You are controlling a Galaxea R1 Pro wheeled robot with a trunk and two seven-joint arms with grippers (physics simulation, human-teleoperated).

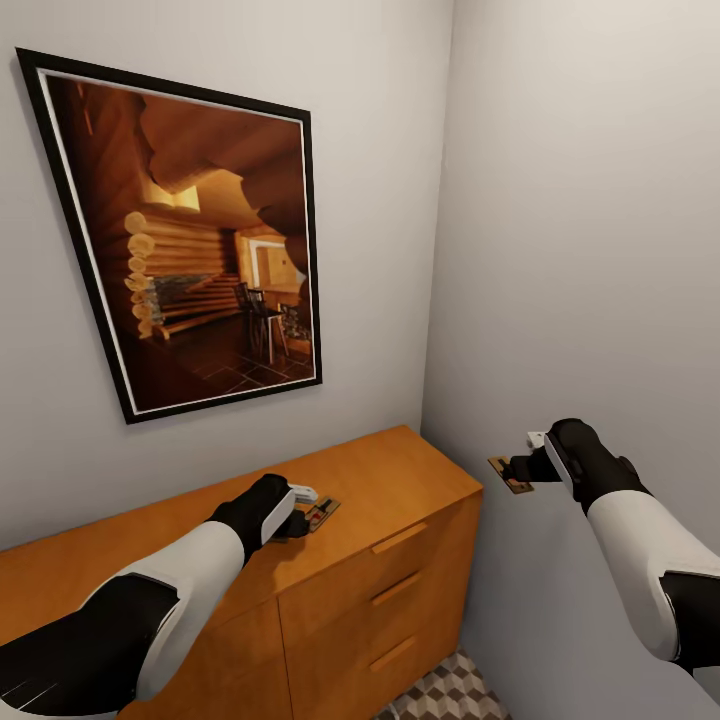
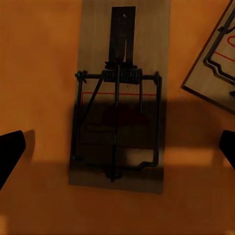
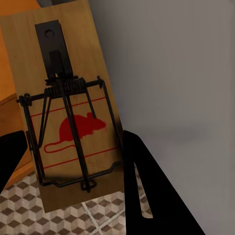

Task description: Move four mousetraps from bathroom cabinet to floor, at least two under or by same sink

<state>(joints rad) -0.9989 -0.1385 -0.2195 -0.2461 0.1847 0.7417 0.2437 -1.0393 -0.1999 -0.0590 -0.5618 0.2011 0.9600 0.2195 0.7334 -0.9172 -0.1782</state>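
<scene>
Our right gripper (image 1: 522,468) clamps a mousetrap (image 3: 68,112); our left gripper (image 1: 298,515), jaws spread, hides another mousetrap (image 2: 120,93) atop the cabinet (image 1: 400,480).

The cabinet (image 1: 330,560) looks like smooth orange-brown wood with a soft satin sheen, its drawer handles (image 1: 398,538) of the same wood. The mousetraps are pale matt wooden boards carrying dark matt metal wire and springs: one (image 2: 120,93) lies on the cabinet top, another (image 3: 68,112), in the right gripper (image 1: 512,470), bears a red printed mouse. The walls (image 1: 590,250) are flat matt grey, the picture frame (image 1: 85,260) glossy black, and the bathroom floor (image 1: 450,695) smooth patterned tile.
</scene>
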